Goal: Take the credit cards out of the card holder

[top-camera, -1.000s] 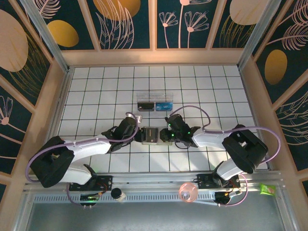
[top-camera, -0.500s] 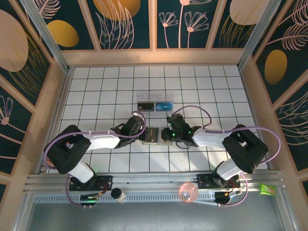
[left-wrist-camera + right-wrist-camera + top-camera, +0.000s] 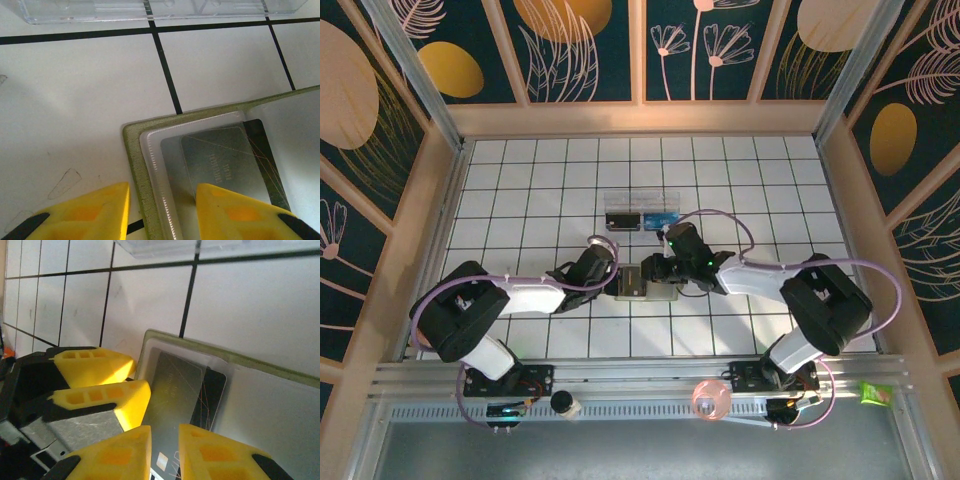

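While the open card holder (image 3: 132,165) holds a dark card (image 3: 263,145), right tool (image 3: 165,434) hovers part open above the holder, left tool (image 3: 161,192) gapes.

I've got open desk (image 3: 520,180) over the upper left and right; centre's tight: clear box (image 3: 640,212) just above the card holder (image 3: 636,291), left claw (image 3: 618,283) and right claw (image 3: 654,273) flanking it.
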Controlling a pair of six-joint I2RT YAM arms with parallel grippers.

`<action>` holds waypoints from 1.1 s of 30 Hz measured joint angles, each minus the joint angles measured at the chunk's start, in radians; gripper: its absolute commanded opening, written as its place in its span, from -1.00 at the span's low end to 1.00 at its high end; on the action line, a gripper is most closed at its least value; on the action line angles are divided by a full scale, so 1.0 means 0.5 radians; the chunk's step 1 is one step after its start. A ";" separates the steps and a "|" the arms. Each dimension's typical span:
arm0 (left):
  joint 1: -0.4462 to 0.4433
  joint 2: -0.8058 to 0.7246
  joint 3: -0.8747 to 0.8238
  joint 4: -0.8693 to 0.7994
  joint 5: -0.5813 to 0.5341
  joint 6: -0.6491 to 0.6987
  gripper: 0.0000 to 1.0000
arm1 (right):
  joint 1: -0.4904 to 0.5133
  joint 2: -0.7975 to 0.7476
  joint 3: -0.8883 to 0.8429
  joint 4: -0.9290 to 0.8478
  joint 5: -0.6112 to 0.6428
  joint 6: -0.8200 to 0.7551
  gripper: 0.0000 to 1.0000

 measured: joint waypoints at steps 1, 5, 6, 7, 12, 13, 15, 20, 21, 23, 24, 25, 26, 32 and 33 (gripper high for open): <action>0.002 -0.002 -0.002 0.004 0.002 -0.006 -0.22 | -0.008 0.026 0.000 0.012 -0.025 0.019 -0.56; 0.002 -0.009 -0.017 0.023 0.008 -0.021 -0.23 | -0.037 0.110 0.000 0.041 -0.089 0.085 -0.56; 0.002 -0.011 -0.020 0.026 0.009 -0.022 -0.23 | -0.039 0.118 0.000 0.044 -0.095 0.091 -0.56; 0.002 -0.011 -0.022 0.029 0.011 -0.027 -0.23 | -0.043 0.127 0.000 0.047 -0.101 0.100 -0.56; 0.004 -0.018 -0.030 0.031 0.024 -0.035 -0.25 | -0.059 0.138 0.000 0.040 -0.098 0.133 -0.57; 0.005 -0.021 -0.032 0.031 0.031 -0.036 -0.25 | -0.060 0.139 0.000 0.033 -0.092 0.138 -0.57; 0.005 -0.023 -0.037 0.034 0.036 -0.036 -0.27 | -0.065 0.139 0.000 0.016 -0.090 0.140 -0.57; 0.011 -0.030 -0.045 0.037 0.050 -0.037 -0.28 | -0.069 0.159 0.001 -0.008 -0.089 0.143 -0.57; 0.011 -0.030 -0.045 0.037 0.053 -0.037 -0.29 | -0.070 0.167 0.002 -0.008 -0.089 0.143 -0.57; 0.013 -0.030 -0.048 0.038 0.056 -0.037 -0.32 | -0.073 0.187 0.005 -0.008 -0.092 0.143 -0.57; 0.013 -0.030 -0.050 0.040 0.056 -0.037 -0.32 | -0.073 0.192 0.007 -0.008 -0.092 0.143 -0.57; 0.014 -0.030 -0.052 0.044 0.060 -0.039 -0.33 | -0.073 0.196 0.008 -0.008 -0.094 0.143 -0.57; 0.015 -0.030 -0.053 0.046 0.063 -0.042 -0.33 | -0.074 0.199 0.009 -0.005 -0.098 0.143 -0.57; 0.022 -0.027 -0.056 0.053 0.098 -0.043 -0.38 | -0.086 0.226 0.013 0.021 -0.146 0.143 -0.63; 0.024 -0.025 -0.056 0.056 0.101 -0.043 -0.38 | -0.086 0.229 0.013 0.028 -0.148 0.143 -0.64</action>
